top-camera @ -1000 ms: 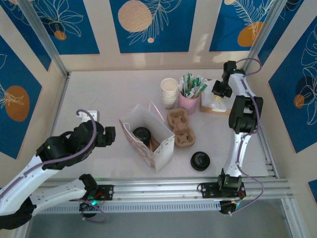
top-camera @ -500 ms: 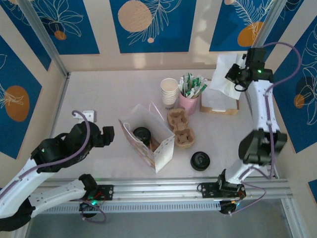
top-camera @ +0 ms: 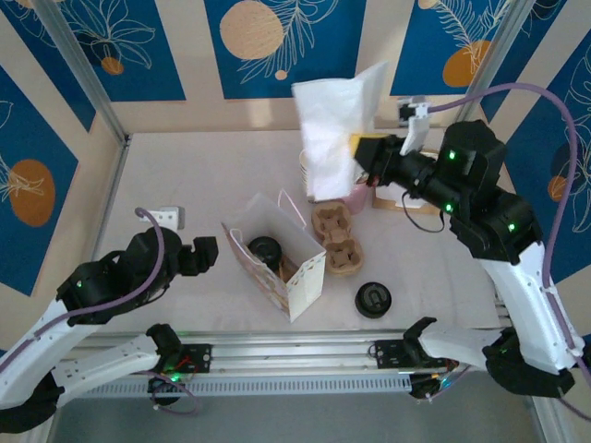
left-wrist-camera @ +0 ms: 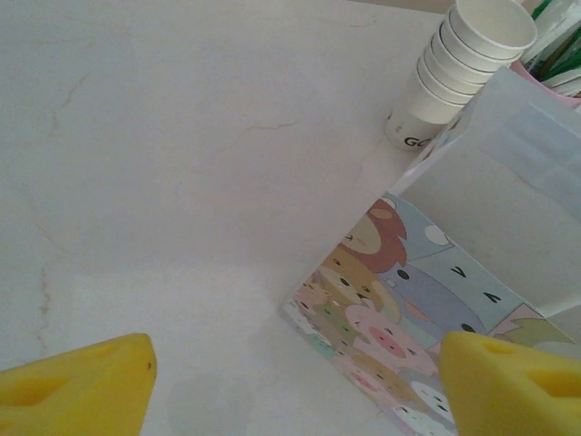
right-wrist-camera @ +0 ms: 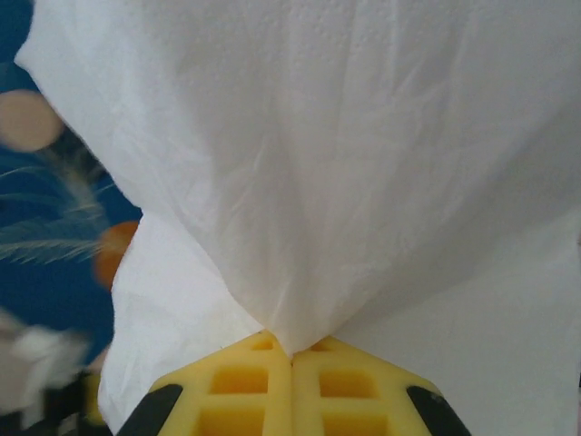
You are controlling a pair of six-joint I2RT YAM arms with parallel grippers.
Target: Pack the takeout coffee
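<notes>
The takeout coffee [top-camera: 265, 249], a cup with a round black lid, stands inside the cartoon-printed paper bag [top-camera: 294, 277] at mid-table. My left gripper [top-camera: 205, 253] hovers just left of the bag, open and holding nothing. In the left wrist view the yellow fingertips [left-wrist-camera: 82, 381] stand wide apart, with the bag's printed wall [left-wrist-camera: 427, 300] ahead on the right. My right gripper [top-camera: 367, 148] is raised over the back of the table, shut on a white napkin [top-camera: 334, 129]. In the right wrist view the napkin [right-wrist-camera: 318, 154] fans out from the pinched pads [right-wrist-camera: 263, 381].
A cardboard cup carrier [top-camera: 337, 238] lies right of the bag. A loose black lid piece [top-camera: 373, 299] sits near the front. The napkin box [top-camera: 408, 199] is at the back right. Stacked paper cups [left-wrist-camera: 463, 64] stand behind the bag, beside a pink cup of sachets [top-camera: 357, 197].
My right arm has lifted a napkin off the box and swung it left, high over the cups. The left arm has barely moved beside the bag.
</notes>
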